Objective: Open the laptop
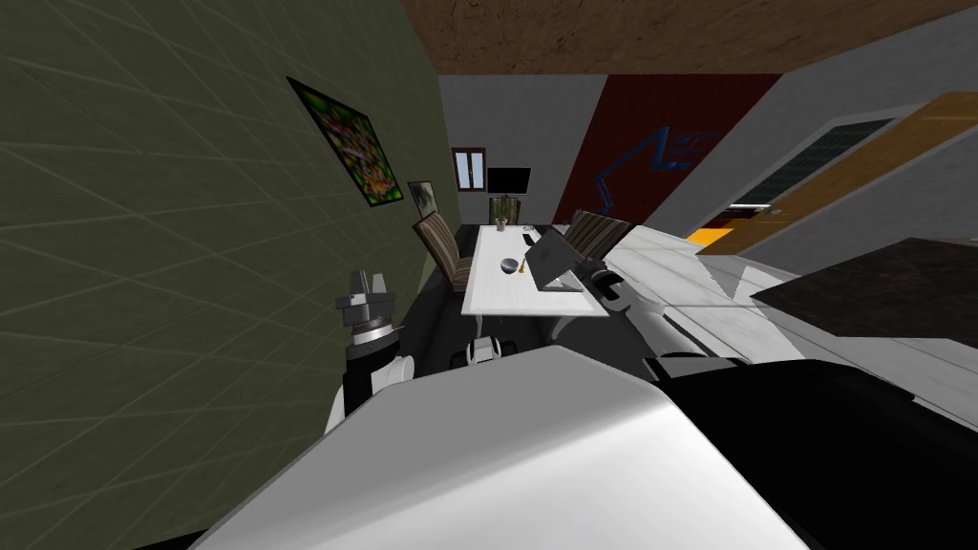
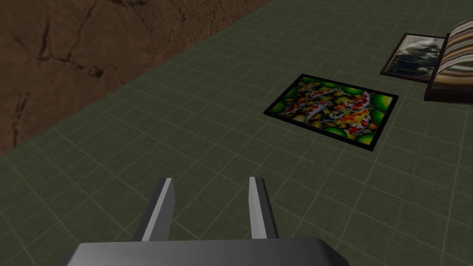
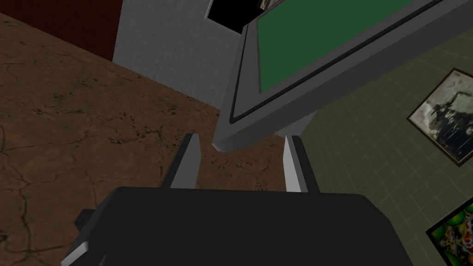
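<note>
A grey laptop point(image 1: 551, 259) stands partly open on the white table point(image 1: 497, 298), its lid tilted up. In the right wrist view its lid point(image 3: 295, 87) shows a green screen in a grey frame. One corner of the lid lies just past the tips of my right gripper point(image 3: 240, 154), in line with the gap. Its fingers stand open and do not press the lid. My right forearm point(image 1: 605, 283) reaches to the laptop's right side. My left gripper point(image 1: 368, 290) is raised beside the green wall, open and holding nothing point(image 2: 210, 203).
A small bowl point(image 1: 510, 264) sits on the table left of the laptop, and a potted plant point(image 1: 500, 212) stands at the far end. Striped chairs point(image 1: 444, 248) point(image 1: 597, 232) flank the table. A dark counter point(image 1: 879, 291) lies to the right.
</note>
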Motion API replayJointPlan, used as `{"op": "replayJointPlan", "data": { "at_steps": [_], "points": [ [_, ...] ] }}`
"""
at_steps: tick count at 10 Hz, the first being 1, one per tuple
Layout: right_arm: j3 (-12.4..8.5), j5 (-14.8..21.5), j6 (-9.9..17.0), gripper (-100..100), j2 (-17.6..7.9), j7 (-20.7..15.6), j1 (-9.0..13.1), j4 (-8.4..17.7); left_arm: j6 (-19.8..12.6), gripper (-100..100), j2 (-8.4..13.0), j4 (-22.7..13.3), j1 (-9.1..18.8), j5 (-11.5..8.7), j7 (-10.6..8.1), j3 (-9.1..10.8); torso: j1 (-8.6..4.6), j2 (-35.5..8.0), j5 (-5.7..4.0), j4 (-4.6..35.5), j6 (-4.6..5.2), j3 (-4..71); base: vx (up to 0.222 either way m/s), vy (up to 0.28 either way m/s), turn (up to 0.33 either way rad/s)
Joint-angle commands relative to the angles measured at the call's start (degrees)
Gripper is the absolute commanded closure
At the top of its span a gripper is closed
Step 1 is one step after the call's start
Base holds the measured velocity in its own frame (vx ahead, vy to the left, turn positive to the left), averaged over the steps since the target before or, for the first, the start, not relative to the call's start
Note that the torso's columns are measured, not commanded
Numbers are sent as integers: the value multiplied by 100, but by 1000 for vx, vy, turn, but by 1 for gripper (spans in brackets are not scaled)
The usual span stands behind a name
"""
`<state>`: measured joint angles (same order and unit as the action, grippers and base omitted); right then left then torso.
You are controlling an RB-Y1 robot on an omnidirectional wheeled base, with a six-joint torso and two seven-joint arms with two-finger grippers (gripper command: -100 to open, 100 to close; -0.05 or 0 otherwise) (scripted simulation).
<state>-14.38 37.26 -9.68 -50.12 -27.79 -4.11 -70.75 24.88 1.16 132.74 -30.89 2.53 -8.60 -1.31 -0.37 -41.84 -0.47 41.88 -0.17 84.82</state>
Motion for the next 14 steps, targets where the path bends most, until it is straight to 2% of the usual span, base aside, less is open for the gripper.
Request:
{"op": "replayJointPlan", "data": {
  "at_steps": [1, 2, 3, 5, 8, 10, 12, 13, 14],
  "points": [
    [72, -216, -101, 100, 290, 183, 24, 152, 0, 0, 0, 0, 0, 0, 0, 0, 17, -9, 9, 2, 8, -5, -47, -174, 5],
    [86, -294, -142, 100, 377, 243, 59, 222, 0, 0, 0, 0, 0, 0, 0, 0, 29, -11, 14, 3, 2, -7, -42, -139, 7],
    [17, -263, -109, 100, 262, 226, 73, 190, 0, 0, -1, 0, 0, 0, 0, -1, 43, -8, 15, 2, -5, -6, -25, -56, -4],
    [-12, -387, -289, 100, 626, 219, 127, 340, 0, 0, -1, 1, -1, 0, 0, -1, 58, -18, 44, 21, 4, -10, 7, -103, -45],
    [-48, -556, -547, 100, 1157, 188, 197, 542, 0, 0, -1, 0, 0, 0, 0, -1, 10, -9, 13, 13, -11, -6, -10, -143, -23],
    [-60, -612, -633, 100, 1335, 178, 220, 609, 0, 0, -1, 0, -1, 0, 0, 0, 25, 0, 24, 14, -10, -1, 13, -123, -20],
    [-84, -725, -806, 100, 1652, 158, 267, 743, 0, 0, -1, 0, -1, 0, 0, -1, 48, -5, 34, 18, -20, -3, -4, -95, -27],
    [-57, -743, -660, -100, 1321, 331, 355, 819, 0, 0, -1, 0, -1, 0, 0, -1, 38, -4, 26, 15, -19, -3, -27, -28, 86],
    [-22, -768, -605, -100, 1210, 421, 371, 824, 0, 0, -2, 0, 0, 0, 0, -2, 58, -24, 43, 28, -4, -11, -59, 48, 95]
  ]
}}
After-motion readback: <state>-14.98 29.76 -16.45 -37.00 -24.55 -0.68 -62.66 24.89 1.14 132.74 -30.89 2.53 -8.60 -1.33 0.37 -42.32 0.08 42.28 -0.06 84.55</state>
